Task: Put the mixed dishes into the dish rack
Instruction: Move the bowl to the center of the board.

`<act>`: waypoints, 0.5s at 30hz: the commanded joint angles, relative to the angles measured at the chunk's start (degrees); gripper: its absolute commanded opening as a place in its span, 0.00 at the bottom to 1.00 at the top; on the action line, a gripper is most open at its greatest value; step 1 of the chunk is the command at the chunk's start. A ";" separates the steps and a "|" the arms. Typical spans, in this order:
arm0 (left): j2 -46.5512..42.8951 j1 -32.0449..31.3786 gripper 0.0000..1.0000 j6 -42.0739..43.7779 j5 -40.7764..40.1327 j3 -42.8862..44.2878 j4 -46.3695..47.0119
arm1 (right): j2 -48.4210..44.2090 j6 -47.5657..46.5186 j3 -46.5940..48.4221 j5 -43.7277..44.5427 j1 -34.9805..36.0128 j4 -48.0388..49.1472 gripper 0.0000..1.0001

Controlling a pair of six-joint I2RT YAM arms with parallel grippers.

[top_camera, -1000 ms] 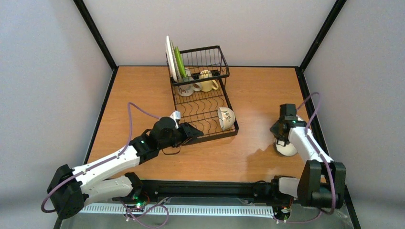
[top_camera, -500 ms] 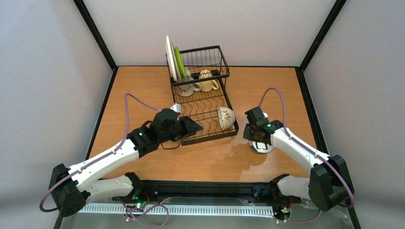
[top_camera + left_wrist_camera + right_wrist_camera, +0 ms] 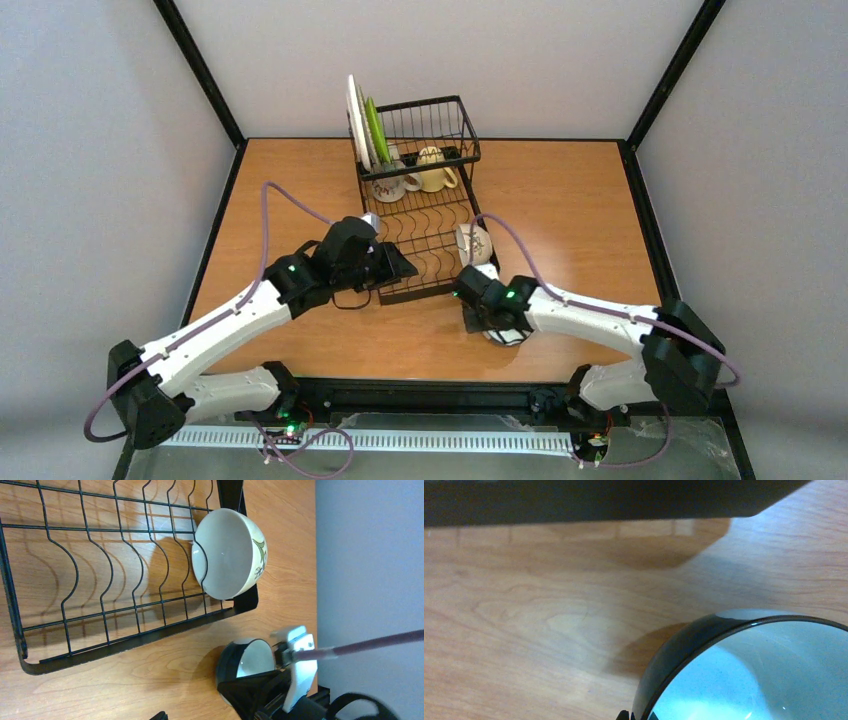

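Right end effector (image 3: pixel 488 318), clamped on a small bowl (image 3: pixel 252 659), has the dish rack (image 3: pixel 430 290) just ahead; next, lift over its rim.

Overhead rear view, close wrist views sharing dark bowl (image 3: pixel 250 659) beside rack (image 3: pixel 150 636)

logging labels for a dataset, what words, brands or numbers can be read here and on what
None: no view shows readable text. The cream bowl in the dish rack bears only a leaf motif; the prints on the mugs are too small to make out; the dark-rimmed bowl has a black-and-white pattern outside.
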 commanded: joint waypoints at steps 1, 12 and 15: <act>-0.83 0.94 0.97 3.56 0.96 3.10 -6.87 | 4.00 1.40 3.02 4.04 6.47 0.23 0.02; -7.33 2.05 0.97 2.46 0.18 1.40 -12.51 | 10.29 -5.48 6.08 8.06 14.09 5.02 0.02; -8.11 2.18 0.97 2.35 -0.03 1.11 -13.47 | 10.17 -6.82 6.71 8.60 14.14 5.08 0.02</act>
